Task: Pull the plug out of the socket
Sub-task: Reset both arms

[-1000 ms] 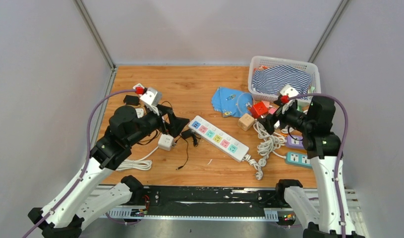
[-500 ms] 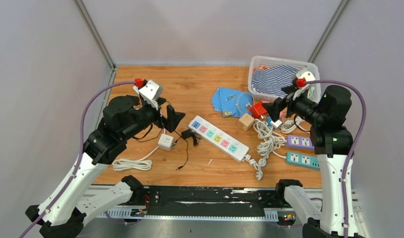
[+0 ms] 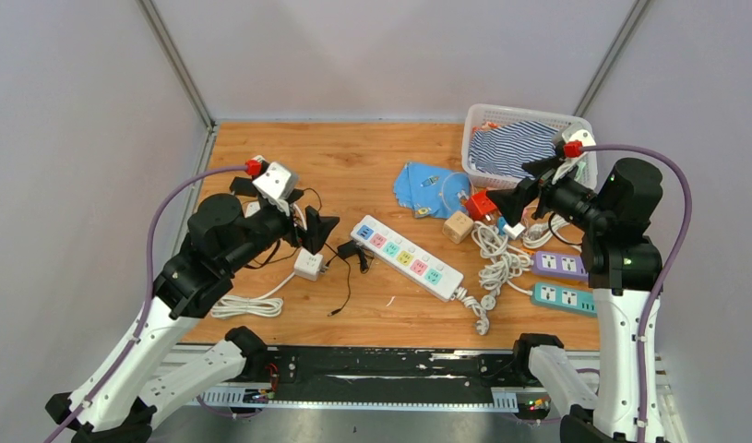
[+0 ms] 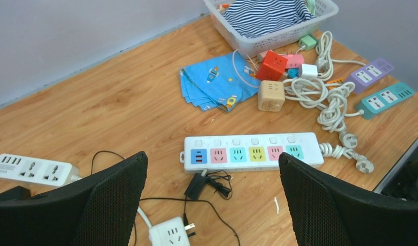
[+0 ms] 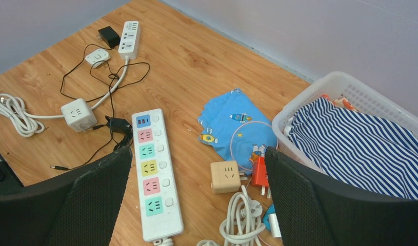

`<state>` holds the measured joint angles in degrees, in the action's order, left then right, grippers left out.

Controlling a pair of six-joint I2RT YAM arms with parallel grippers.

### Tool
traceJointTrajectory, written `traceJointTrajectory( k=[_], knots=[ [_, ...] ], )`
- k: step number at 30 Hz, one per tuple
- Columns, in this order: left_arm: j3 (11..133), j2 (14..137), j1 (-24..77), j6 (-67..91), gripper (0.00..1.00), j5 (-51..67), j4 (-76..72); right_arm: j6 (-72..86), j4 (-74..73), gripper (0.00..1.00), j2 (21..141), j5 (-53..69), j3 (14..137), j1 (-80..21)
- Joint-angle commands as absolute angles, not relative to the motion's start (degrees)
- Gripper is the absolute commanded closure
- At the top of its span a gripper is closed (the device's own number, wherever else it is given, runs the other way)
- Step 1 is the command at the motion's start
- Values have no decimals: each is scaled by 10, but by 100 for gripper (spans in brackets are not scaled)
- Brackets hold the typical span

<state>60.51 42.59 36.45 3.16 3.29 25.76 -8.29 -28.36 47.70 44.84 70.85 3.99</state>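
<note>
A white power strip (image 3: 407, 257) with coloured sockets lies mid-table, and no plug shows in it. It also shows in the left wrist view (image 4: 250, 152) and the right wrist view (image 5: 153, 174). A black adapter (image 4: 199, 185) lies loose by the strip's blue end. A white cube socket (image 4: 168, 233) sits nearer, with a small plug's bare prongs against its side. My left gripper (image 3: 321, 226) hangs open and empty above the adapter, also seen in its wrist view (image 4: 213, 159). My right gripper (image 3: 515, 191) is open and empty, raised to the right of the tan cube (image 5: 225, 177).
A white basket (image 3: 529, 115) with striped cloth stands back right. A blue cloth (image 3: 427, 189), a red cube (image 3: 483, 203), coiled white cable (image 3: 496, 263), a purple strip (image 3: 561, 265) and a teal strip (image 3: 561, 297) lie at the right. Another white strip (image 4: 32, 171) lies far left.
My right gripper has risen and drawn back toward the basket. My left gripper has shifted slightly, rising then dipping over the adapter. Both stay open.
</note>
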Motion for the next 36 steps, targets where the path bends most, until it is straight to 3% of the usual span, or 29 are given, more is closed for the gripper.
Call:
traceJointTrajectory(
  k=[1, 36],
  knots=[
    [587, 416, 360, 17, 0, 20, 242, -72, -297, 0, 471, 474, 718, 51],
    [590, 394, 361, 31, 0, 35, 240, -75, -297, 0, 465, 462, 719, 55]
  ],
)
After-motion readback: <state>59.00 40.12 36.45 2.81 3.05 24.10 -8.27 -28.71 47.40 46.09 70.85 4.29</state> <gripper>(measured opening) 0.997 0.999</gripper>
